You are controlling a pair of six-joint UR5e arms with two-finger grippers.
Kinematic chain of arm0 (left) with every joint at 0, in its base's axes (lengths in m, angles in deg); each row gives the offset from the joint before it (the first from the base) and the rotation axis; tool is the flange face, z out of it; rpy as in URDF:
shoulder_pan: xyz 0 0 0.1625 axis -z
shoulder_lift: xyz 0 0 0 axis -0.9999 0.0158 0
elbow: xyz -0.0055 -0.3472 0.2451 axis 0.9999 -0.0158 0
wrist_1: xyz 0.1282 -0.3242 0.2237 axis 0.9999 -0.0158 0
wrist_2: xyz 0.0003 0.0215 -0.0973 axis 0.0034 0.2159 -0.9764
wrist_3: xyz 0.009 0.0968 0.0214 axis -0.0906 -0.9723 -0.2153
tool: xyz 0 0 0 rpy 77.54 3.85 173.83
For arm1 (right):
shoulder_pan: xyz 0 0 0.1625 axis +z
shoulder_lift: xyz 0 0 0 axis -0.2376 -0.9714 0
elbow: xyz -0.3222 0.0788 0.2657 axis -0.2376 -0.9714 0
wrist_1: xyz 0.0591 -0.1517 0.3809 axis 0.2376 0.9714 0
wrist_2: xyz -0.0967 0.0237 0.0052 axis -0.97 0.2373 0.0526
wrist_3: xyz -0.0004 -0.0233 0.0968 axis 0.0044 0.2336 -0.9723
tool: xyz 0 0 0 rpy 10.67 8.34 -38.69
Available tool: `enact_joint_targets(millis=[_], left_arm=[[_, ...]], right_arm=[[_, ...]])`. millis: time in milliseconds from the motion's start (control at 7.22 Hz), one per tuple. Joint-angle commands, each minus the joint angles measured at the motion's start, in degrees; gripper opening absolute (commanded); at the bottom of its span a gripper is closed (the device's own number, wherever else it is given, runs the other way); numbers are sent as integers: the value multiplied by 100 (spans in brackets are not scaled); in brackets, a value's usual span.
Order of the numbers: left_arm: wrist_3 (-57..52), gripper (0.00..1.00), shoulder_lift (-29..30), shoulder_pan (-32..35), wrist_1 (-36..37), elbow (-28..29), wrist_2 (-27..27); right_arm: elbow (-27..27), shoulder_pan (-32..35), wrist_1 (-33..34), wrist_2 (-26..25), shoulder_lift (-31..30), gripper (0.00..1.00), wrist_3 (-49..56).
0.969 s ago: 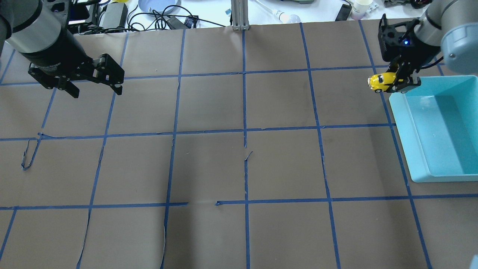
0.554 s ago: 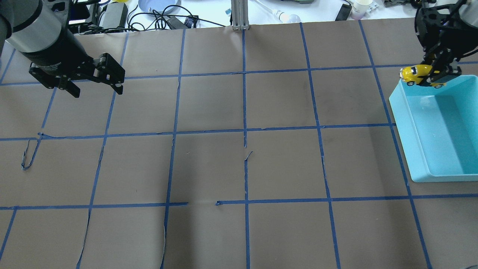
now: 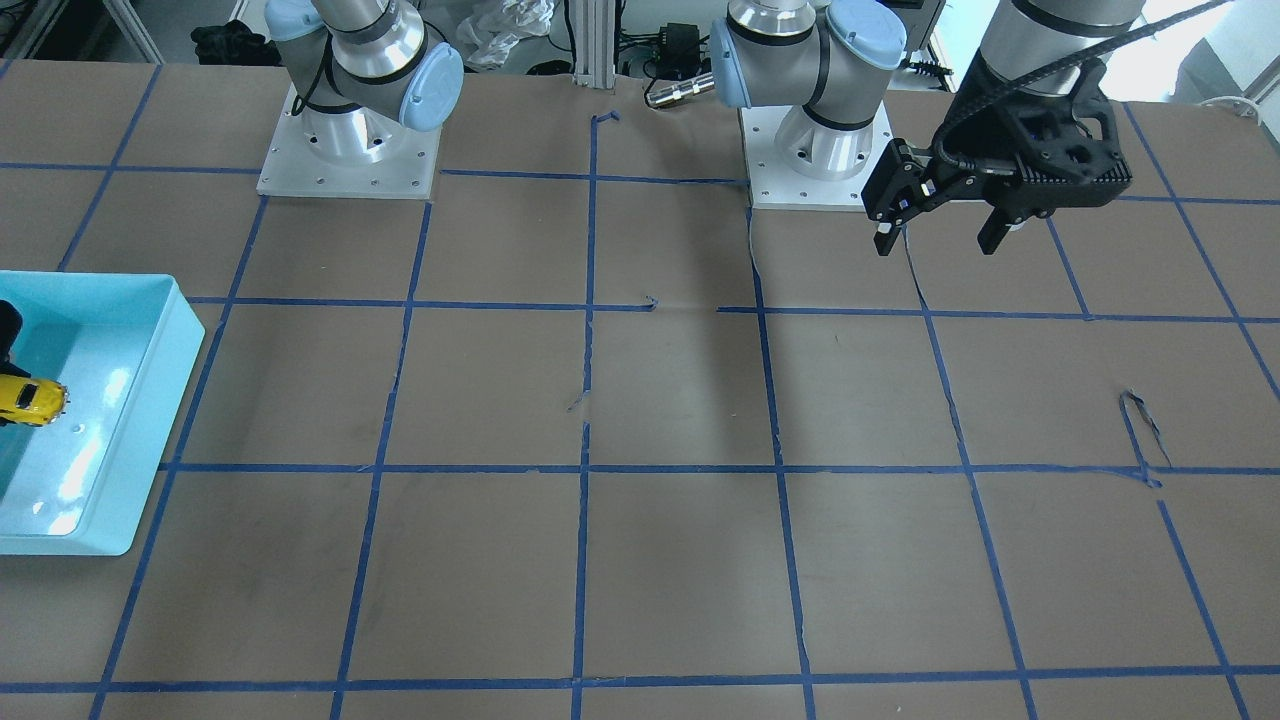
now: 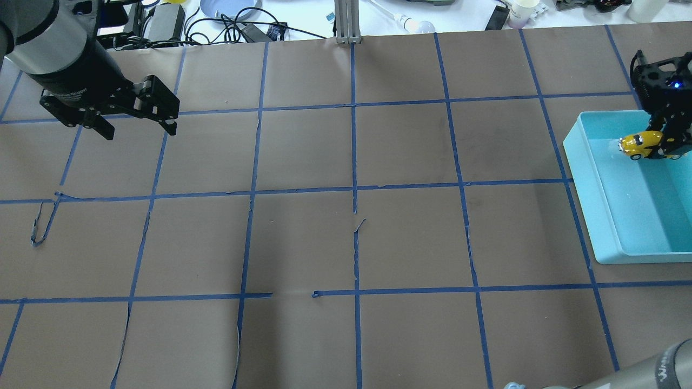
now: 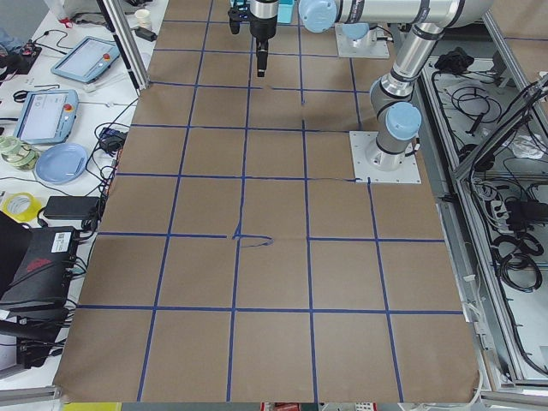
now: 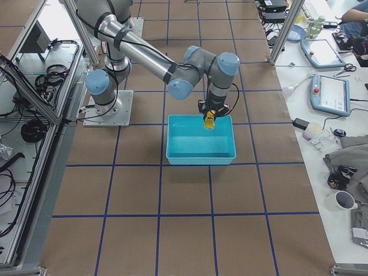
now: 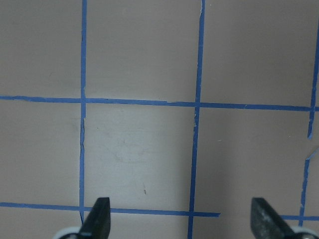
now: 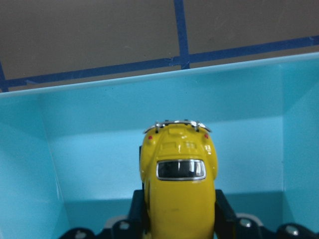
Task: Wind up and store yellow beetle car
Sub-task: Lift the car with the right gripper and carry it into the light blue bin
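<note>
The yellow beetle car (image 4: 640, 145) is held in my right gripper (image 4: 657, 149), which is shut on it. The car hangs inside the far end of the light blue bin (image 4: 578, 162), above its floor. In the right wrist view the car (image 8: 178, 184) points away between the fingers, with the bin's wall (image 8: 99, 149) behind it. It also shows in the front view (image 3: 30, 400) and the right side view (image 6: 209, 119). My left gripper (image 4: 140, 132) is open and empty, above the table at the far left.
The table is brown paper with a blue tape grid. Cables, a plate and cups lie beyond the far edge (image 4: 238, 21). The bin (image 3: 180, 340) sits at the table's right edge. In the left wrist view only paper lies below the open fingers (image 7: 99, 211).
My right gripper has carried the car to the right, from beside the bin's far left corner to over the bin's inside. The left arm has barely moved.
</note>
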Motion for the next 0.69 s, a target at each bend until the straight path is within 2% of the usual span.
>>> enact_joint_targets(millis=[0, 415, 554], left_arm=[[0, 100, 7, -6, 0, 4, 10], [0, 100, -19, 3, 0, -5, 19], [0, 100, -19, 3, 0, 4, 19]], right_arm=[[524, -127, 757, -21, 232, 0, 257], [1000, -389, 909, -47, 321, 0, 258], [1001, -399, 910, -29, 338, 49, 258]])
